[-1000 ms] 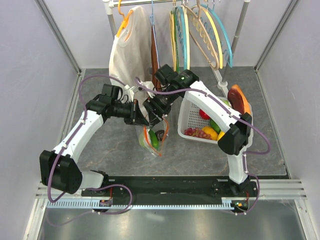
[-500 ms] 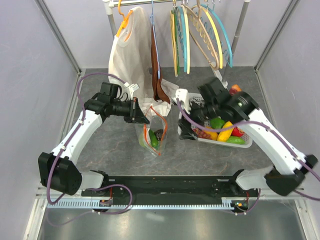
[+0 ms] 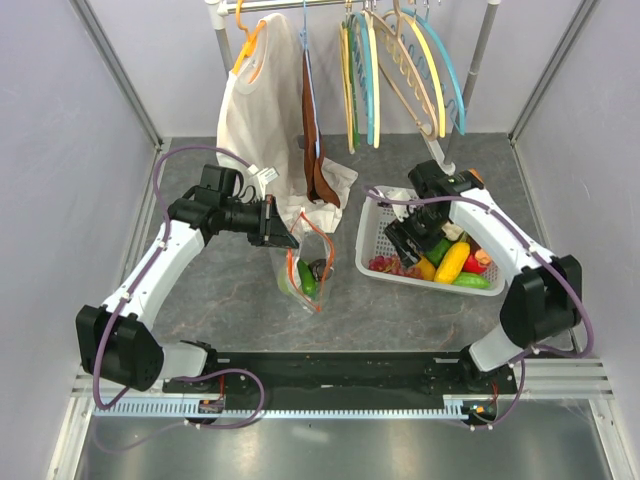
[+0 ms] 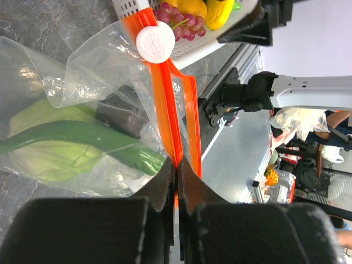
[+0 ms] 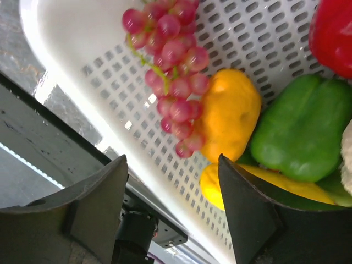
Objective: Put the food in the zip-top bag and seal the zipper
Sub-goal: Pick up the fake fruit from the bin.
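The clear zip-top bag (image 3: 305, 278) lies between the arms. My left gripper (image 3: 283, 238) is shut on its orange zipper (image 4: 165, 104), below the white slider (image 4: 155, 43), and holds the mouth up. Inside the bag lie a green cucumber (image 4: 93, 140), a pale green leafy piece (image 4: 49, 162) and a dark piece (image 4: 124, 115). My right gripper (image 3: 412, 238) hangs open over the left part of the white basket (image 3: 368, 215), empty. Under its jaws (image 5: 173, 165) lie purple grapes (image 5: 173, 71), an orange-yellow piece (image 5: 231, 113), a green pepper (image 5: 300, 129) and a red piece (image 5: 333, 33).
A white garment (image 3: 255, 100) on an orange hanger and a brown cloth (image 3: 318, 170) hang from the rail behind the bag. Several coloured hangers (image 3: 400, 70) hang above the basket. Grey walls close in both sides.
My right arm has swung from the bag's mouth over to the basket and come down over its left part. My left gripper has kept its hold on the zipper without moving.
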You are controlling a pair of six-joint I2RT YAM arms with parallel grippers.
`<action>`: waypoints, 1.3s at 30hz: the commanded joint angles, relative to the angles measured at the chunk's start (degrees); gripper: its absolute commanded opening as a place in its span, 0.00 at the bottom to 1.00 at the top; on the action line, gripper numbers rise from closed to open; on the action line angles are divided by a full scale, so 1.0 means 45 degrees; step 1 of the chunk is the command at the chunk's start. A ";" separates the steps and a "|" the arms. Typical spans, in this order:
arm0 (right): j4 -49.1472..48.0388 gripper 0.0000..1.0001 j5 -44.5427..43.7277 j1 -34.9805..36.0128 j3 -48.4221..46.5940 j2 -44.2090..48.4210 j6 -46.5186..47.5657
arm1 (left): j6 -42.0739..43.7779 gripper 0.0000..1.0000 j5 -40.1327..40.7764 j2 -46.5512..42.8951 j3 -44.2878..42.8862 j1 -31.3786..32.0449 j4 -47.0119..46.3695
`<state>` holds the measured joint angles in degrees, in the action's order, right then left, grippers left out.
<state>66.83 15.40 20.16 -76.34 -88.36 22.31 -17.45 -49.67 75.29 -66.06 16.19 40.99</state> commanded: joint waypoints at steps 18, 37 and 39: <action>-0.6960 0.94 -0.5063 0.0148 0.1066 -0.0716 0.4535 | -0.0028 0.02 -0.0329 -0.0148 0.0208 -0.0042 -0.0125; -0.7564 0.98 -0.5355 0.0461 0.1025 -0.3060 0.5082 | -0.0047 0.02 -0.0330 -0.0051 -0.0085 -0.0042 -0.0125; -0.7643 0.98 -0.5355 0.0500 0.1162 -0.3119 0.5141 | -0.0067 0.02 -0.0329 -0.0070 -0.0085 -0.0042 -0.0125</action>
<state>34.79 -7.53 22.02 -72.23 -101.49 44.36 -17.45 -49.67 75.29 -65.23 16.19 40.93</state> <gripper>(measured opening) 0.979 0.033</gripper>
